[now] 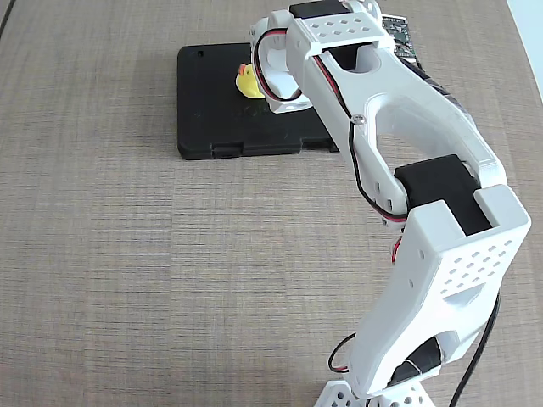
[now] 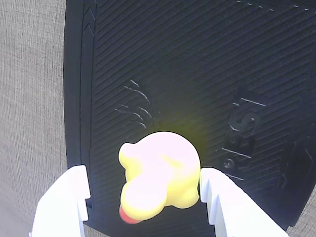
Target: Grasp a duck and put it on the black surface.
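Small bright-yellow rubber duck (image 2: 160, 175): lower centre of wrist view, over the flat matte-black plastic case (image 2: 197, 74), loose in my part-open white pincer (image 2: 145, 190). Transport judged done; only withdrawal remains. Woodgrain surface (image 1: 127, 280) surrounds.

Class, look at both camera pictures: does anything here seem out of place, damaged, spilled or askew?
Nothing stands out. The duck sits between the gripper fingers over the black case, which lies flat and intact on the table. The duck already rests on the case.
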### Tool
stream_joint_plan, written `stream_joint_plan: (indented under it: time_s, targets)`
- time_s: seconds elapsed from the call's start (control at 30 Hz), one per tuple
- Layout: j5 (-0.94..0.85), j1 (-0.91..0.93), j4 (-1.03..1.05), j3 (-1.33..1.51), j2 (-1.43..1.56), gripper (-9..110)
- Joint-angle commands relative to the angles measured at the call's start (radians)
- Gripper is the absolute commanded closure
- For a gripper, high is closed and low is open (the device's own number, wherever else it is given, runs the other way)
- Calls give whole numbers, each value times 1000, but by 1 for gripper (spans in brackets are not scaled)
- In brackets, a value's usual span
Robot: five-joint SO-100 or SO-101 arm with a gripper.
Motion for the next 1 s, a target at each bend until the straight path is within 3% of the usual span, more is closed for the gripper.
stream_joint_plan:
  time_s: [0.0, 0.33, 0.6, 0.97]
  targets:
    - [9, 14, -3, -34, 144, 80]
    - [-2, 176, 98, 141, 776, 94]
    - [-2, 222, 152, 592, 1351, 100]
    - [3, 235, 149, 1160, 1833, 102]
